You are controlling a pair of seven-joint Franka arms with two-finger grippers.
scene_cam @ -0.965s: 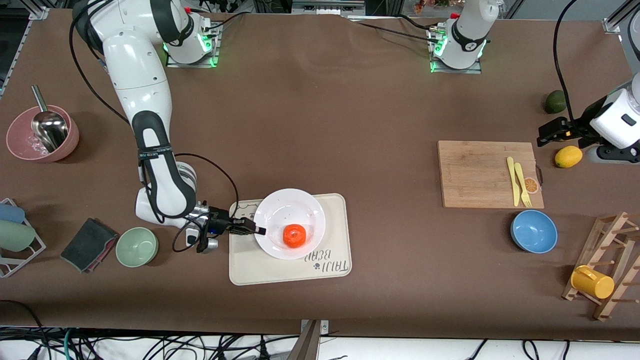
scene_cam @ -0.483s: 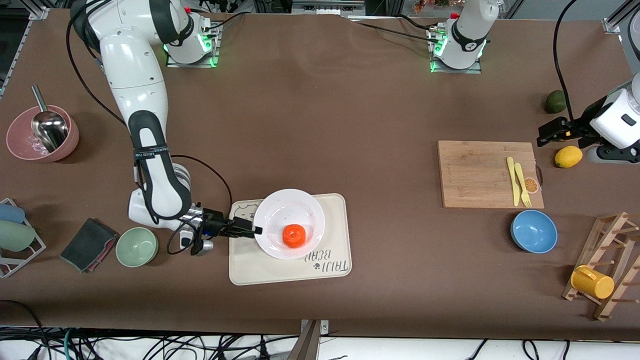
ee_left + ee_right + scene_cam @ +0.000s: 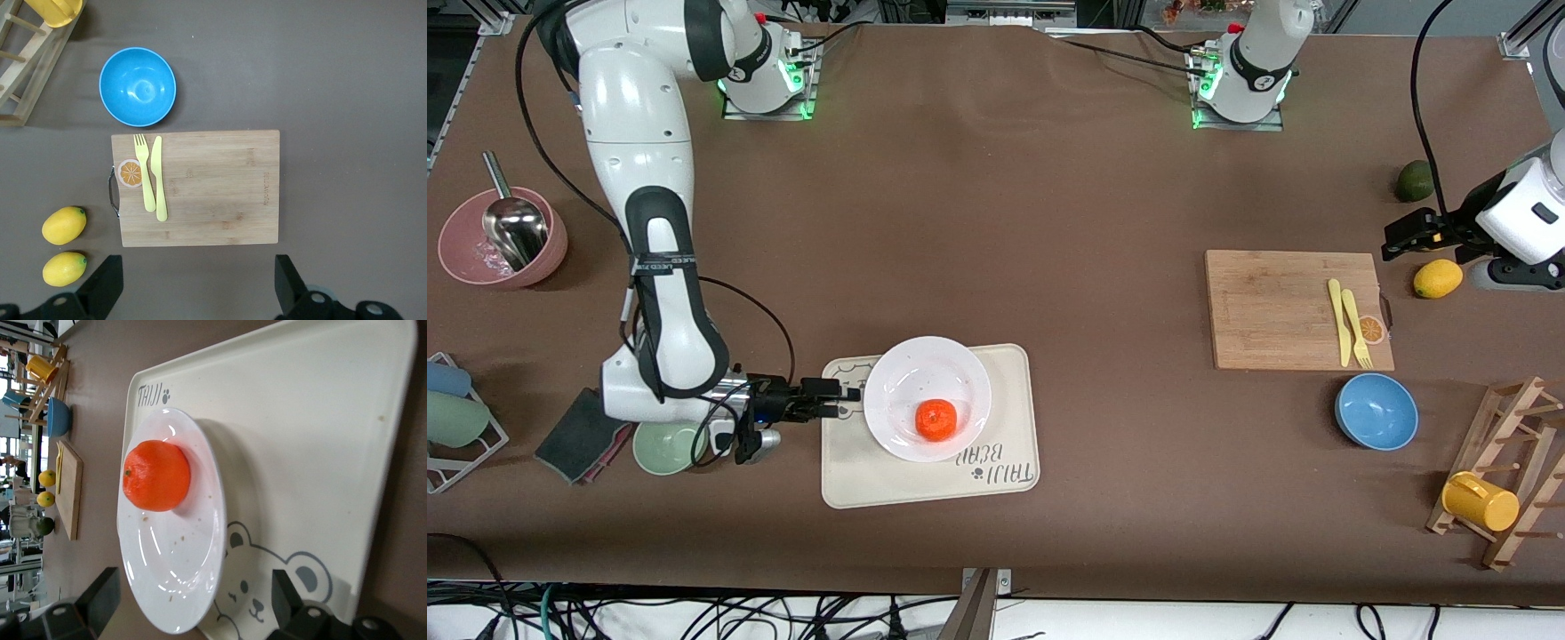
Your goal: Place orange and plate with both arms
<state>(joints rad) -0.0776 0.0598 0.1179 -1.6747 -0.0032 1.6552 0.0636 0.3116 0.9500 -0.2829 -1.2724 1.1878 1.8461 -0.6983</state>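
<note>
The white plate point(image 3: 927, 382) lies on the beige bear tray point(image 3: 996, 444), with the orange point(image 3: 936, 420) resting in it. The right wrist view shows the orange point(image 3: 157, 475) on the plate point(image 3: 170, 567) and the tray point(image 3: 320, 453) under them. My right gripper point(image 3: 848, 399) is low over the tray's edge toward the right arm's end, just short of the plate's rim. It is open point(image 3: 197, 613), with nothing between its fingers. My left gripper point(image 3: 1405, 238) waits open point(image 3: 198, 293), high beside the cutting board point(image 3: 220, 193).
A green bowl point(image 3: 665, 446) and a dark cloth point(image 3: 574, 436) lie under the right arm's wrist. A pink bowl with a ladle point(image 3: 503, 238) sits farther off. Near the left arm are a blue bowl point(image 3: 1376, 412), a lemon point(image 3: 1438, 278) and a rack with a yellow cup point(image 3: 1480, 500).
My right gripper opened, let go of the plate's rim and drew back toward the right arm's end. The tray, plate and orange slid slightly the same way. The left arm stayed still.
</note>
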